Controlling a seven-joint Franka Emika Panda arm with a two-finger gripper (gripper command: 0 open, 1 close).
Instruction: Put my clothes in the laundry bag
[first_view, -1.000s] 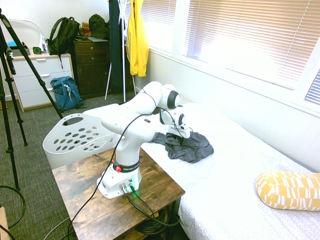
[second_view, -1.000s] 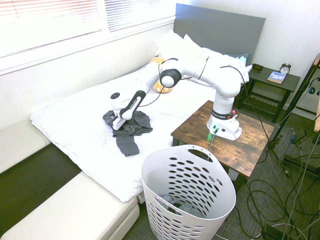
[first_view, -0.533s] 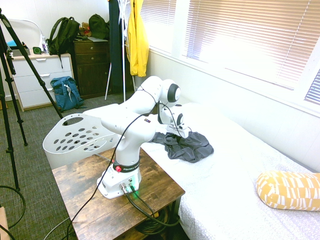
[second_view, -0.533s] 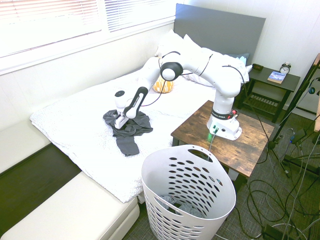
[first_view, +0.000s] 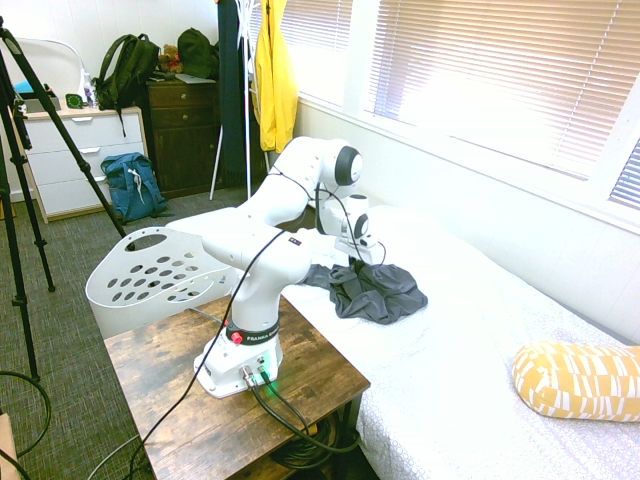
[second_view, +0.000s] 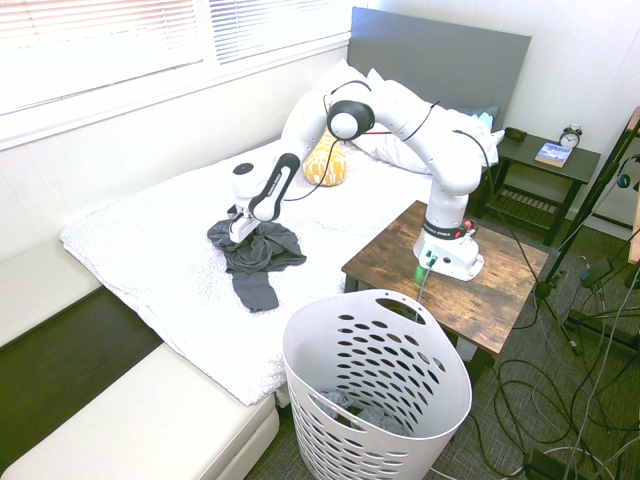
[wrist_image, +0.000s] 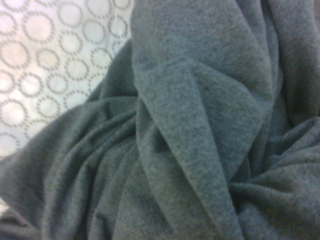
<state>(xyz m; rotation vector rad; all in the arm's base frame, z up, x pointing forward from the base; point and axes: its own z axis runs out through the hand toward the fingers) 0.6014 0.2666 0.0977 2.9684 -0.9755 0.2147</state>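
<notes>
Compared with a second ago, the gripper (second_view: 243, 228) has risen, pinching the clothes (second_view: 258, 255) so a peak of soft, creased charcoal fabric lifts off the white bed (second_view: 150, 260); the lift has begun. The perforated white laundry bag (second_view: 375, 400) waits on the near floor.

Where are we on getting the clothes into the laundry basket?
Done: the end effector has reached the grey garment on the bed. In hand: the fabric bunches up under it, apparently gripped, mostly on the bed. Left: carrying it to the white basket and dropping it in.
</notes>
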